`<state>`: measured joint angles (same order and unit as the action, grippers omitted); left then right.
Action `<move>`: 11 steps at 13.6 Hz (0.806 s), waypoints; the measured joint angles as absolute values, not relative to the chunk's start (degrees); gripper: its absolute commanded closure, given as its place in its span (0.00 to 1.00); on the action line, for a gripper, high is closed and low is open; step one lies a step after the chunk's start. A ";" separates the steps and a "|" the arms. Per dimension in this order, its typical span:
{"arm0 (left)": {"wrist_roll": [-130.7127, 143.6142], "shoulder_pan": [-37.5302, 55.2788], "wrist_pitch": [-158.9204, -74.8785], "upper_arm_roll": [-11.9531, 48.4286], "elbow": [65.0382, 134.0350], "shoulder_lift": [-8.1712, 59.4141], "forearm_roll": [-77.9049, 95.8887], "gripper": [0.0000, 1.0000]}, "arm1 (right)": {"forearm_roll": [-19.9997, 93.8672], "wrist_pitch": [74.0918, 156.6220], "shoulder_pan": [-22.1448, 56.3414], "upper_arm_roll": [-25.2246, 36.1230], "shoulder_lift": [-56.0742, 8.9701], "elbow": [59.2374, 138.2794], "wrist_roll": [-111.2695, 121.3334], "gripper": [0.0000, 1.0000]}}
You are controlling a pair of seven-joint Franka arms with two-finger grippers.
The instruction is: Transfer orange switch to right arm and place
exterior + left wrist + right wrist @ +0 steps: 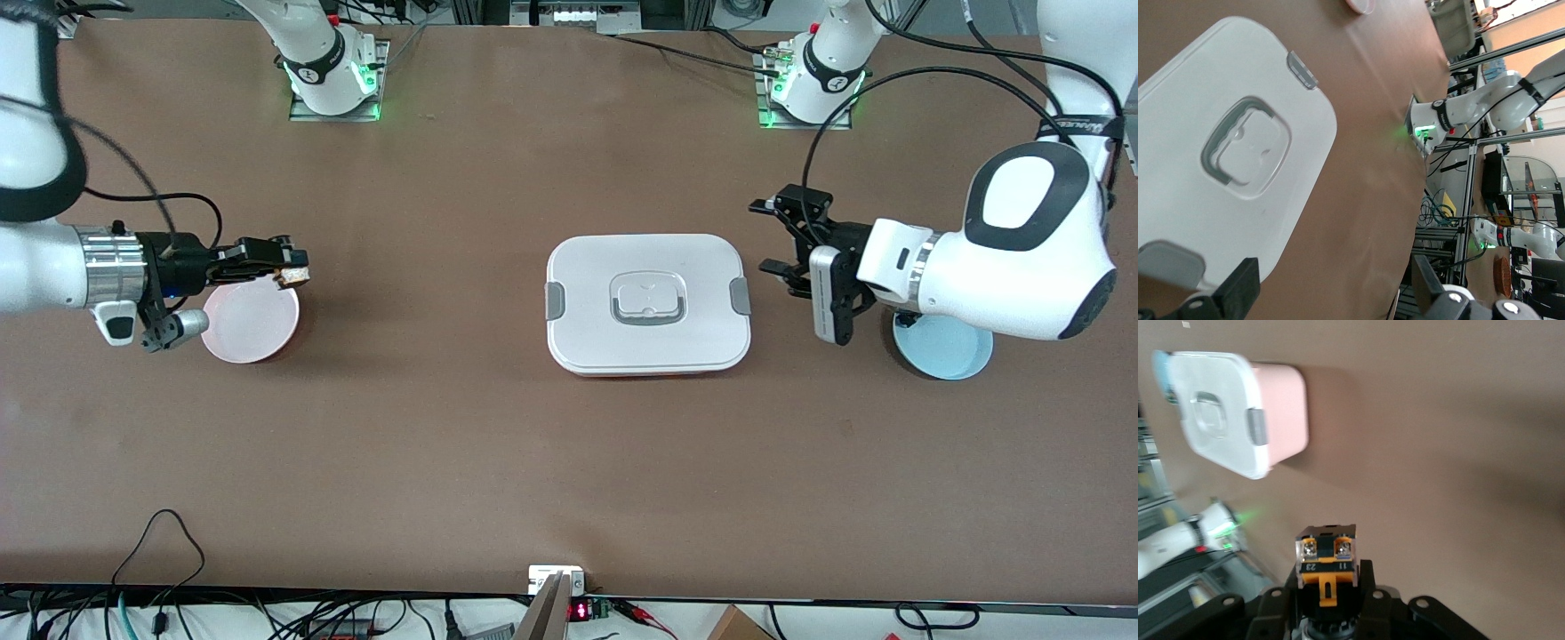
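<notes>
The front view looks steeply down from high across the table, with the robot bases at its 12 o'clock edge. Each wrist view looks along its own arm toward the table. All three share the white rectangular lidded container with grey clips (648, 304) (1231, 143) (1218, 413), closest in the left wrist view.

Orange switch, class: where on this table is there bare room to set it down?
Bare table lies between pink plate and lidded box, also nearer the camera. Crowded: right gripper, holding orange switch, over the plate; open left gripper beside blue plate.

Bright even light, blurred right wrist view.
</notes>
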<state>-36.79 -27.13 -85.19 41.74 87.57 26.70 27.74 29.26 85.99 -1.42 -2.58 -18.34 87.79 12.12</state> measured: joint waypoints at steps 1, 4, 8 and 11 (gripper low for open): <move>-35.52 -28.00 -84.72 41.61 87.57 26.72 24.35 0.00 | 24.81 88.79 -0.35 -2.58 -17.09 89.24 12.04 1.00; -33.86 -30.44 -84.42 41.39 87.37 26.73 15.70 0.00 | 13.64 100.80 0.72 -2.48 -14.94 98.01 12.10 1.00; -28.35 -30.69 -84.40 41.85 85.46 26.72 4.73 0.00 | 4.77 126.50 0.58 -1.69 -17.81 113.20 13.06 1.00; -23.27 -30.32 -84.37 42.72 81.72 26.45 -4.00 0.00 | 1.60 136.04 -0.11 -0.88 -20.27 119.59 13.31 1.00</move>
